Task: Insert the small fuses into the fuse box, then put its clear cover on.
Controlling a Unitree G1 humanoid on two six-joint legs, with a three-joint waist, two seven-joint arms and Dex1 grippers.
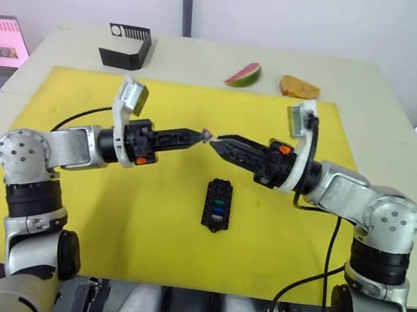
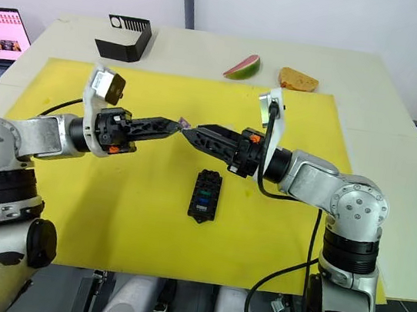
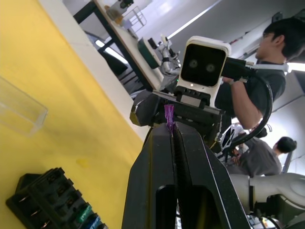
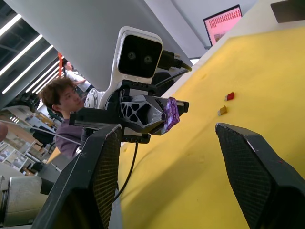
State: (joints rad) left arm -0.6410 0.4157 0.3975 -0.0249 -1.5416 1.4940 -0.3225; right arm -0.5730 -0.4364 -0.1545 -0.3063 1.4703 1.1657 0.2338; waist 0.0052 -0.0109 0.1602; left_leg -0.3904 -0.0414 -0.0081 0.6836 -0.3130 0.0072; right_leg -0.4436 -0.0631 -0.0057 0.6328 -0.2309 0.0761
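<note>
Violet fuse (image 3: 168,116) in left claw (image 3: 172,131) tips

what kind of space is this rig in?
Probably a robotics lab: seated people in the background, strip lights overhead, a laptop beside the table with its yellow mat.
</note>
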